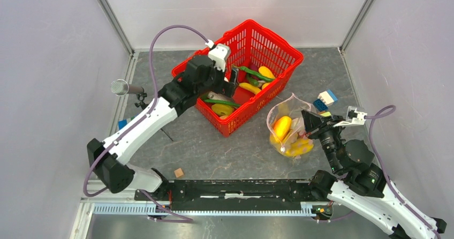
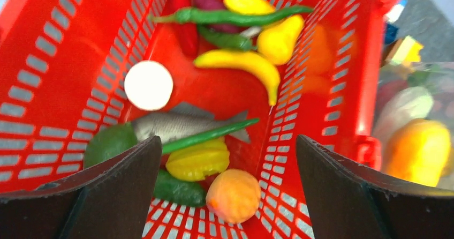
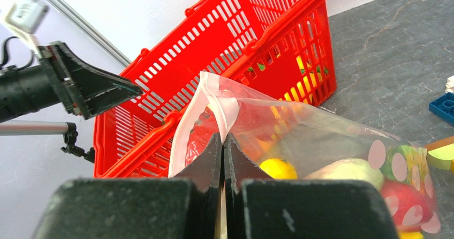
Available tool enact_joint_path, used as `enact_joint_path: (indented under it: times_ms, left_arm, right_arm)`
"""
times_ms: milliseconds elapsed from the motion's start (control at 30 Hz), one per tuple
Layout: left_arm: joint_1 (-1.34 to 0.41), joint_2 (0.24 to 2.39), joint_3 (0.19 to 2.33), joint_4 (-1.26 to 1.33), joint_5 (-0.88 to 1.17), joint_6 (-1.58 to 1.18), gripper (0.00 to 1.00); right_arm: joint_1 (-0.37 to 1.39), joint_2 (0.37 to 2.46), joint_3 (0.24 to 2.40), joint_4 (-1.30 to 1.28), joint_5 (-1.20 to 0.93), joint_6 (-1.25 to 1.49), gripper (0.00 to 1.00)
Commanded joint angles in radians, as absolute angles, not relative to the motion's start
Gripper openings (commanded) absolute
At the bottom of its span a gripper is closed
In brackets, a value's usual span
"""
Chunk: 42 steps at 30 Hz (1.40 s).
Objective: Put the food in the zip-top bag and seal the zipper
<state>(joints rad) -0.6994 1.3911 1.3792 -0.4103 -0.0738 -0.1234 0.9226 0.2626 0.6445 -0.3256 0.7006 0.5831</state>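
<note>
The left gripper hangs, jaws spread wide, over the red plastic mesh basket of glossy toy fruits and vegetables (a yellow banana among them). Right of it on the grey worktop, the right gripper pinches the mouth edge of the clear dotted zip-top bag

Top: overhead, far. Wrists: close, left above, right beside shared red basket.
</note>
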Motion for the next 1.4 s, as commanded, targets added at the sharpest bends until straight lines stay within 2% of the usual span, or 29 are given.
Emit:
enact_joint_path:
  times_ms: [0,233,500,733,1233,1367]
  left_arm:
    - [-0.646,1.481,1.453,-0.585,-0.035,-0.226,1.00]
    - [-0.637,1.668,1.575,-0.775,0.080,-0.176,1.00]
    - [-0.636,1.881,1.719,-0.983,0.122,-0.071,1.00]
    - [-0.635,1.943,1.748,-1.048,0.136,-0.022,1.00]
    - [-0.635,2.010,1.650,-1.039,0.175,-0.002,1.00]
    - [-0.636,2.046,1.655,-1.029,0.186,-0.012,0.89]
  right_arm:
    - [0.924,0.264,0.637,-0.301,0.709,0.596,0.02]
    - [0.924,0.266,0.640,-0.307,0.706,0.596,0.02]
    - [0.925,0.255,0.636,-0.312,0.711,0.600,0.02]
    - [0.925,0.244,0.633,-0.315,0.724,0.598,0.02]
    - [0.925,0.264,0.631,-0.310,0.711,0.598,0.02]
    - [0.925,0.265,0.632,-0.311,0.710,0.598,0.02]
